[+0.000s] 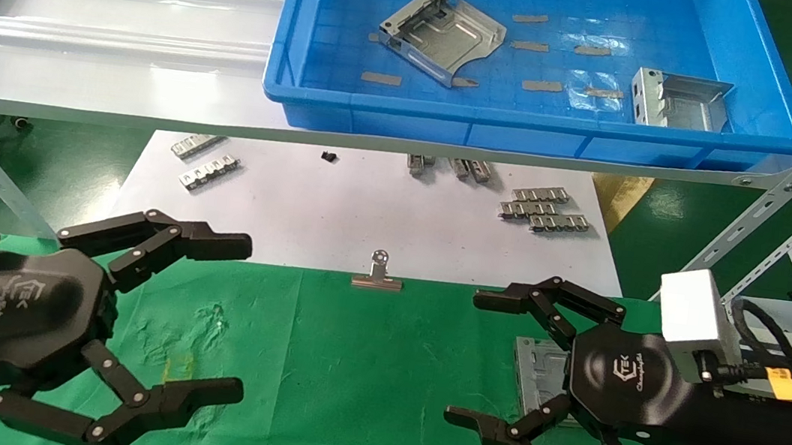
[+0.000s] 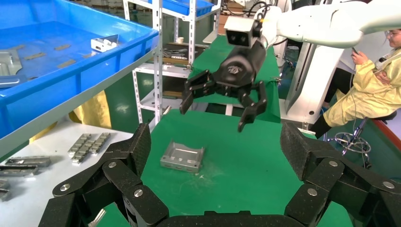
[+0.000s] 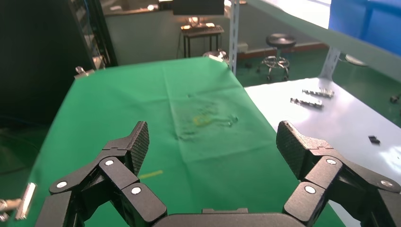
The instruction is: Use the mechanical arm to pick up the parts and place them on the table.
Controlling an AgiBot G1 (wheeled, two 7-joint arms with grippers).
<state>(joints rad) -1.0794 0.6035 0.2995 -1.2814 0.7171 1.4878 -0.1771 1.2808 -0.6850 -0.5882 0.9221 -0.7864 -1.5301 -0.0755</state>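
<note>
- Head view, surface first: wrinkled green table [image 1: 363, 370] in front, white paper sheet [image 1: 367, 211] behind it, pinned at the seam by a small binder clip [image 1: 377, 275]; ribbed silver strips [image 1: 541, 210] scattered on the paper.
- Above, on a grey metal shelf [image 1: 115, 44]: a blue bin [image 1: 528, 129] holding two parts, one near the middle [image 1: 440, 33] lying diagonally with its curved edge toward the robot's right, another [image 1: 679, 100] at the right end, folded rim upright on its left side.
- Third part [image 1: 537, 368] flat on the green cloth, mostly hidden beneath the right gripper [image 1: 470, 356] (only its left edge shows).
- Right gripper spread wide and empty, hovering over that part; left gripper [image 1: 241, 317] near the front left of the cloth, likewise wide open, nothing held.
- Left wrist view: part on the cloth [image 2: 182, 156], long axis roughly across the cloth, raised rim toward the camera; right gripper [image 2: 215, 113] above and just beyond it, not touching, fingers splayed. White arm, shelving and a seated person in yellow [image 2: 373, 90] behind.
- Right wrist view: open fingers [image 3: 137, 142] over bare green cloth with a faint yellow mark [image 3: 203, 119]; stools and a desk in the room beyond.
</note>
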